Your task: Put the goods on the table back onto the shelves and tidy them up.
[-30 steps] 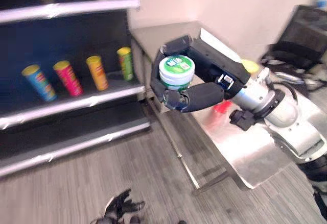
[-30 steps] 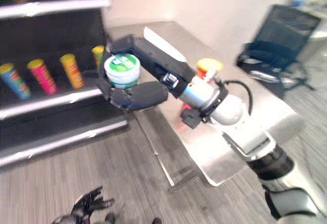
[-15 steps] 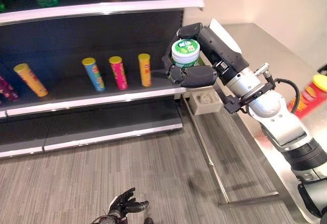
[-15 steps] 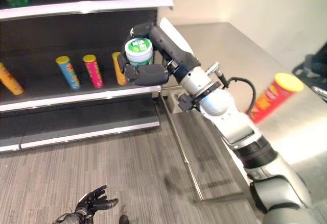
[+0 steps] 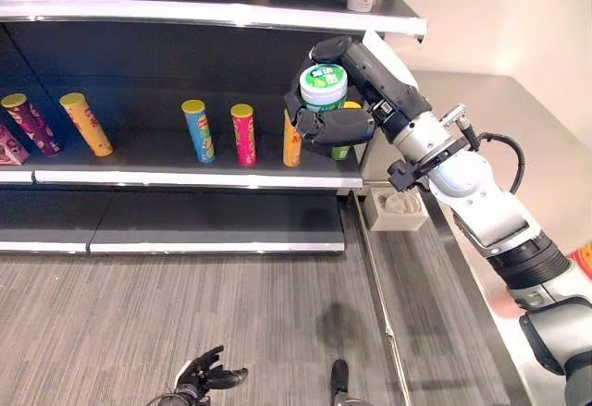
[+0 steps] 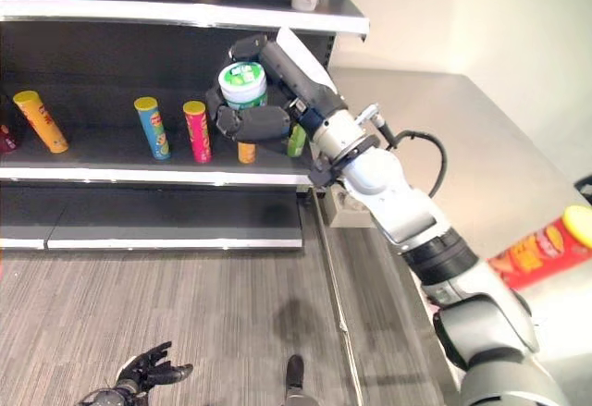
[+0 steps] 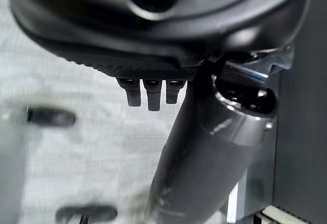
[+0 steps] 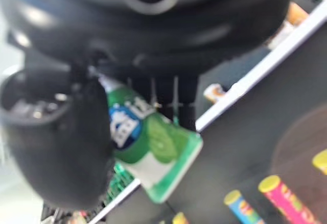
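Now nearer the dark middle shelf (image 5: pixel 185 177), the right hand (image 5: pixel 338 127) stays curled round the green-and-white lidded plastic canister (image 5: pixel 323 87), probably light, stiff and slippery, best gripped around its side; the left hand (image 5: pixel 199 383) hangs relaxed.

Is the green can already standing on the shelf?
No, the right hand holds the green can in the air in front of the middle shelf.
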### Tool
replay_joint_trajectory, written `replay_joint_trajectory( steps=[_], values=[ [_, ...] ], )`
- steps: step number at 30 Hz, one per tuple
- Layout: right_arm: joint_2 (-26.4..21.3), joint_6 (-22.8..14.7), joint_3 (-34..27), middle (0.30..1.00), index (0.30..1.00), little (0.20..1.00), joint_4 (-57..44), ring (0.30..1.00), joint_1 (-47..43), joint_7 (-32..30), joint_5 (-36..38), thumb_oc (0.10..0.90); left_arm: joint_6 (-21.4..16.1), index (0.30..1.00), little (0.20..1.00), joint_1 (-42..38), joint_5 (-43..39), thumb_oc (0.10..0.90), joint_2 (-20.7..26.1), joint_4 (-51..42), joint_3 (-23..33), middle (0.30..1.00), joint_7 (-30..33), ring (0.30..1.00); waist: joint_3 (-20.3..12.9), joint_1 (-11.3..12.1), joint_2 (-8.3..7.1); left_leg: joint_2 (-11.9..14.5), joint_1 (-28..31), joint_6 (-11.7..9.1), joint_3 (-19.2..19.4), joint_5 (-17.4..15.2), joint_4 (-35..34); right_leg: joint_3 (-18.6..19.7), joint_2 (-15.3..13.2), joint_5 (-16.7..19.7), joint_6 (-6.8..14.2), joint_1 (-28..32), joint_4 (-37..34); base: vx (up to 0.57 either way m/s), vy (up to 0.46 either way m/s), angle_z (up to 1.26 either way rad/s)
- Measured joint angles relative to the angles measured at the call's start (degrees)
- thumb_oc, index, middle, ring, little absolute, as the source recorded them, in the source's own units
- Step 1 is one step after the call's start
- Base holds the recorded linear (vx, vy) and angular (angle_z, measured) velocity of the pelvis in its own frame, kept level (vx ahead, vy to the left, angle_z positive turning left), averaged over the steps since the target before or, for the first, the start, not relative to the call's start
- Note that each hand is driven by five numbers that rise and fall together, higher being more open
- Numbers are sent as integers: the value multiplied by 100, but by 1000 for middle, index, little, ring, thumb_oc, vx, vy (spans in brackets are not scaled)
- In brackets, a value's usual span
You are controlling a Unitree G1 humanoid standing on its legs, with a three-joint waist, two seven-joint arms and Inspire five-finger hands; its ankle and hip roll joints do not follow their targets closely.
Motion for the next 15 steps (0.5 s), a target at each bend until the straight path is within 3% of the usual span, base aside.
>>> replay_joint_trajectory(
  steps=[1,2,4,5,6,7,8,9,10,11,12,13,14,15],
  values=[
    [-34,0,0,300,300,300,-2,300,-13,0,0,400,2,900,900,-4,-3,800,-40,-11,2,900,0,900,-5,0,16,128,3,-69,-1,0,1,-76,111,-43,-77,22,1,128,-224,25],
    [-124,19,0,300,300,300,-2,300,-77,-1,1,400,2,900,900,-12,-10,800,-101,-97,-5,900,0,900,-4,8,20,379,2,-235,6,35,58,-212,402,-126,-280,101,12,152,-341,19],
    [-117,33,5,300,300,300,-5,300,-191,3,2,400,3,900,900,-29,-13,800,-134,-205,-16,900,-1,900,-8,77,-59,500,-209,-370,64,-25,601,-276,532,-176,-524,177,49,120,-312,32],
    [-180,38,-27,300,300,300,4,300,-271,-73,11,400,-36,900,900,-165,-114,800,-136,-286,36,900,5,900,66,204,-157,595,-1579,-718,-73,-45,3428,-502,595,-559,-894,485,52,80,-241,46],
    [-167,12,0,300,300,300,-2,300,-393,-124,13,400,-167,900,900,-229,-231,800,-58,-461,79,900,31,900,92,376,-144,666,-2271,-834,-373,334,4691,-530,744,-703,-1079,712,52,166,-203,53],
    [-123,-52,65,300,300,300,-19,300,-515,-130,13,400,-135,900,900,-265,-282,800,47,-499,81,900,35,900,125,396,-190,600,-2505,-782,-531,392,4799,-592,794,-814,-1193,819,51,207,-118,11],
    [-126,-122,77,300,300,300,-25,300,-621,-129,12,400,-107,900,900,-303,-338,800,113,-531,65,900,42,900,205,316,-273,603,-2708,-635,-414,342,4619,-602,819,-912,-1127,891,4,241,15,8],
    [-127,-130,92,300,300,300,-22,300,-749,-136,12,400,-83,900,900,-274,-406,800,191,-617,62,900,57,900,248,315,-421,637,-2658,-532,-53,308,3523,-588,817,-982,-1018,882,6,212,76,-12],
    [-124,-127,119,300,300,300,-22,300,-842,-147,12,400,-69,900,900,-245,-397,800,192,-589,9,900,79,900,252,316,-431,662,-2397,-540,44,418,2063,-583,874,-991,-914,892,8,336,172,-29],
    [-93,-134,119,300,300,300,-10,300,-842,-185,12,400,-47,900,900,-214,-400,800,191,-575,-8,900,99,900,262,318,-402,712,-2257,-576,42,559,1224,-553,945,-1028,-879,943,15,263,149,-25],
    [-23,-128,125,300,300,300,18,300,-808,-231,16,400,-43,900,900,-224,-383,800,200,-462,-42,900,123,900,271,231,-352,803,-2107,-658,37,745,343,-491,1070,-1190,-716,1010,7,192,105,-4],
    [0,-144,120,300,300,300,40,300,-727,-285,29,400,-43,900,900,-321,-385,800,202,-245,-43,900,122,900,271,148,-321,868,-2107,-700,23,902,-65,-482,1153,-1327,-498,1053,50,164,135,0],
    [14,-120,139,300,300,300,68,300,-714,-287,29,400,-27,900,900,-351,-385,800,220,-229,-28,900,134,900,298,152,-330,890,-2163,-707,36,996,-66,-484,1164,-1326,-504,1090,55,279,222,-19],
    [-61,-96,243,300,300,300,105,300,-704,-273,27,400,-21,900,900,-347,-380,800,222,-197,-34,900,140,900,318,208,-289,922,-2280,-717,112,1084,104,-400,1224,-1265,-819,1203,50,503,429,-24]
  ],
)
